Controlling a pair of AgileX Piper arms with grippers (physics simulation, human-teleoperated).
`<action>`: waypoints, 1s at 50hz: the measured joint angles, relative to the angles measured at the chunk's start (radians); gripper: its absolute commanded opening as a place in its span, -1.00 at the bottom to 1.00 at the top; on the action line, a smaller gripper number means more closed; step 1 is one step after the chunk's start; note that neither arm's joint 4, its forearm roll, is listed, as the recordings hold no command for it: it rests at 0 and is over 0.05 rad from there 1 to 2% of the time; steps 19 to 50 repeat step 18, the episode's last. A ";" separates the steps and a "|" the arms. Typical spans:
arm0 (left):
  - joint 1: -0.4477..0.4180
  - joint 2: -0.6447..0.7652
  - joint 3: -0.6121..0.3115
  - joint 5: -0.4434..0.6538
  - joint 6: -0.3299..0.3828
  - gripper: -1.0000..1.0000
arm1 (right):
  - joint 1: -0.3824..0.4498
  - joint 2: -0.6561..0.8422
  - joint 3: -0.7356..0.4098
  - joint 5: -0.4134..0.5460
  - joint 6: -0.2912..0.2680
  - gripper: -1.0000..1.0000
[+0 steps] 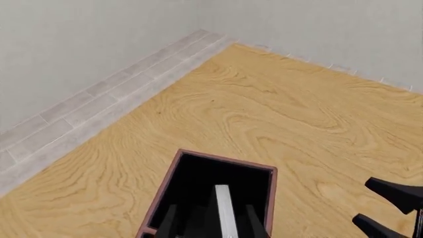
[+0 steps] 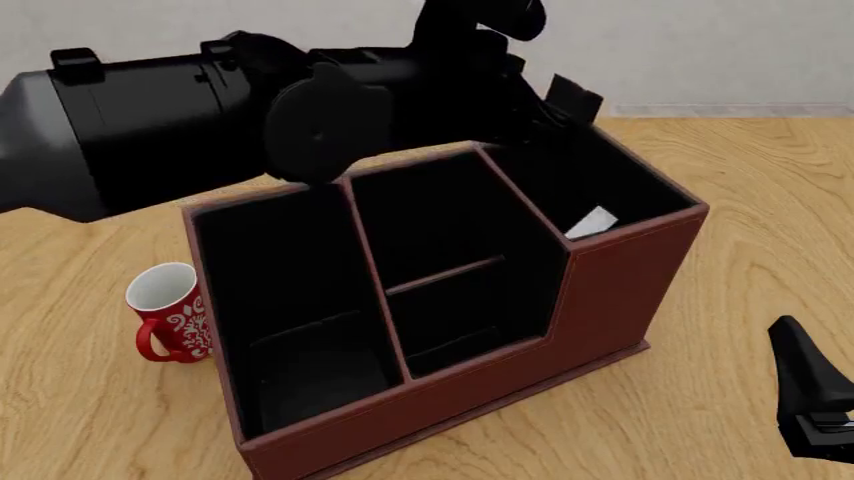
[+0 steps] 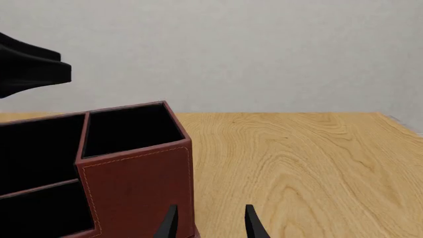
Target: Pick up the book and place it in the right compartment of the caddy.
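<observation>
Both grippers are showing here. Nearest the camera, the right gripper [image 2: 814, 400] is idling low over the table [image 2: 721, 400] at the front right, its fingers [image 3: 170, 224] standing spread apart with nothing between them, just beside the caddy's [image 2: 587, 310] front right corner.

Farther in, the reddish-brown caddy is sitting on the table at an angle, its four black-lined sections facing up. A red mug [image 2: 170, 312] with a white inside is standing just beside its left wall.

Farther still, the left arm [image 2: 200, 120] is reaching across over the caddy's back edge, and the left gripper [image 1: 211, 224] is hanging above the right compartment [image 2: 601, 190], the tall-walled end section. Its fingers are clear above the book [image 1: 225, 213], whose white page edges are showing between them in the left wrist view. From the front, only a pale corner of the book is peeking above the compartment's inner wall, so the book is standing inside that section.
</observation>
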 measured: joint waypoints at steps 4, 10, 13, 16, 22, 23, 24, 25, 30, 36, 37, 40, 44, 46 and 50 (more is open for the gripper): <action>0.000 -0.007 0.002 0.002 0.005 1.00 | 0.000 0.000 0.000 0.000 0.000 1.00; -0.002 -0.014 0.002 0.005 0.013 1.00 | 0.000 0.000 0.000 0.000 0.000 1.00; -0.002 -0.017 0.002 0.007 0.017 1.00 | 0.000 0.000 0.000 0.000 0.000 1.00; -0.001 -0.021 0.002 0.009 0.020 1.00 | 0.000 0.000 0.000 0.000 0.000 1.00; 0.001 -0.025 0.002 0.011 0.024 1.00 | 0.000 0.000 0.000 0.000 0.000 1.00; 0.001 -0.025 0.002 0.011 0.024 1.00 | 0.000 0.000 0.000 0.000 0.000 1.00; 0.001 -0.025 0.002 0.011 0.024 1.00 | 0.000 0.000 0.000 0.000 0.000 1.00; 0.001 -0.025 0.002 0.011 0.024 1.00 | 0.000 0.000 0.000 0.000 0.000 1.00; 0.001 -0.025 0.002 0.011 0.024 1.00 | 0.000 0.000 0.000 0.000 0.000 1.00; 0.001 -0.025 0.002 0.011 0.024 1.00 | 0.000 0.000 0.000 0.000 0.000 1.00; 0.001 -0.025 0.002 0.011 0.024 1.00 | 0.000 0.000 0.000 0.000 0.000 1.00; 0.001 -0.025 0.002 0.011 0.024 1.00 | 0.000 0.000 0.000 0.000 0.000 1.00; 0.001 -0.025 0.002 0.011 0.024 1.00 | 0.000 0.000 0.000 0.000 0.000 1.00; 0.001 -0.025 0.002 0.011 0.024 1.00 | 0.000 0.000 0.000 0.000 0.000 1.00; 0.001 -0.025 0.002 0.011 0.024 1.00 | 0.000 0.000 0.000 0.000 0.000 1.00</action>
